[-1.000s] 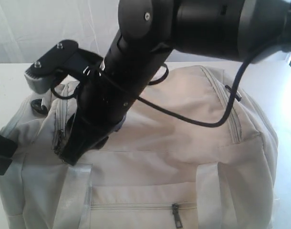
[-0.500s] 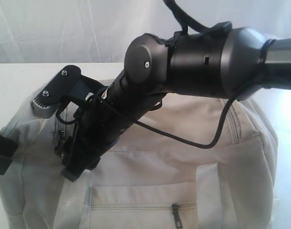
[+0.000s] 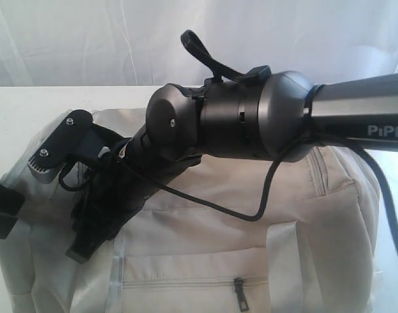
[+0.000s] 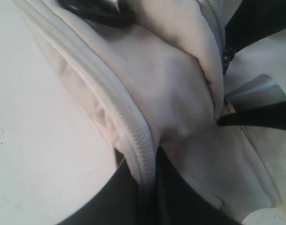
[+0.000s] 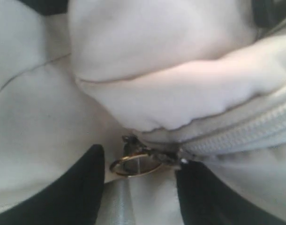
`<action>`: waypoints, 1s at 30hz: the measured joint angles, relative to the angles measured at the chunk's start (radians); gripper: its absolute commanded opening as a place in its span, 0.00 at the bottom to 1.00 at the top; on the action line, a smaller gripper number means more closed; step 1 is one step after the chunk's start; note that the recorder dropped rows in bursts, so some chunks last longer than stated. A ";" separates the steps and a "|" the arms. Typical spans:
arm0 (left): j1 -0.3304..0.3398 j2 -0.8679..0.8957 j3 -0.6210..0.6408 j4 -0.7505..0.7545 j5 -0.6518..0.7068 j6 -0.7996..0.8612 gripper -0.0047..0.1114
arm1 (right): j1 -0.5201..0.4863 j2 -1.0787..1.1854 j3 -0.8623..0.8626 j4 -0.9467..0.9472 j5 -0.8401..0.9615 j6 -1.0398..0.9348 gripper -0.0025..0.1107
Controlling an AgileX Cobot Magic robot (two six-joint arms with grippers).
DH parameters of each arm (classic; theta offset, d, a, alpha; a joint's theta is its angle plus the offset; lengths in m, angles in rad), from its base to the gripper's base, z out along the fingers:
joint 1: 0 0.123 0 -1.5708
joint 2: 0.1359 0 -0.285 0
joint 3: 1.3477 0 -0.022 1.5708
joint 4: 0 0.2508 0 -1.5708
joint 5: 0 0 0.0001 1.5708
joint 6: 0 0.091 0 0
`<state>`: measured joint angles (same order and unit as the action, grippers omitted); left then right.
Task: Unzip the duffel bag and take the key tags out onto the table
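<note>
Pinching the duffel bag (image 3: 205,228) seam at far left with left end effector (image 4: 142,187), clamped tight. Dropping lower down that bag end during the last second with right end effector (image 5: 139,164), fingers apart, straddling zip pull ring (image 5: 129,165) without gripping it (probably regrasping, unzipping unfinished). Sitting on desk (image 3: 29,104), showing no key tags, interior hidden.

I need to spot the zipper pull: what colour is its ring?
The ring is brassy gold, clearest in the right wrist view.
</note>
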<state>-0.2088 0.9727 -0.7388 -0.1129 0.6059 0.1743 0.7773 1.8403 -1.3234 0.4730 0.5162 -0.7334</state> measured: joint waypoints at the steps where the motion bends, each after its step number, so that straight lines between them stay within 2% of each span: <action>1: 0.000 0.000 0.000 0.000 0.000 0.000 0.04 | 0.000 0.000 0.000 0.000 -0.005 0.005 0.28; 6: 0.000 0.000 0.000 0.000 0.000 0.000 0.04 | 0.000 0.000 0.000 0.000 -0.012 0.011 0.03; 7: 0.000 0.000 0.000 0.000 0.000 0.000 0.04 | 0.000 0.000 0.000 0.000 -0.010 0.011 0.02; 10: 0.000 0.000 0.000 -0.002 0.000 0.000 0.04 | 0.000 -0.010 0.000 -0.022 0.007 0.034 0.02; 19: 0.000 0.000 0.000 -0.002 0.000 0.000 0.04 | 0.000 -0.120 0.000 -0.263 0.065 0.223 0.02; 30: 0.000 0.000 0.000 -0.014 -0.002 0.000 0.04 | -0.005 -0.133 -0.091 -0.288 -0.004 0.237 0.02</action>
<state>-0.2088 0.9727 -0.7388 -0.1269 0.6038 0.1743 0.7724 1.7078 -1.4140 0.1847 0.5123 -0.4963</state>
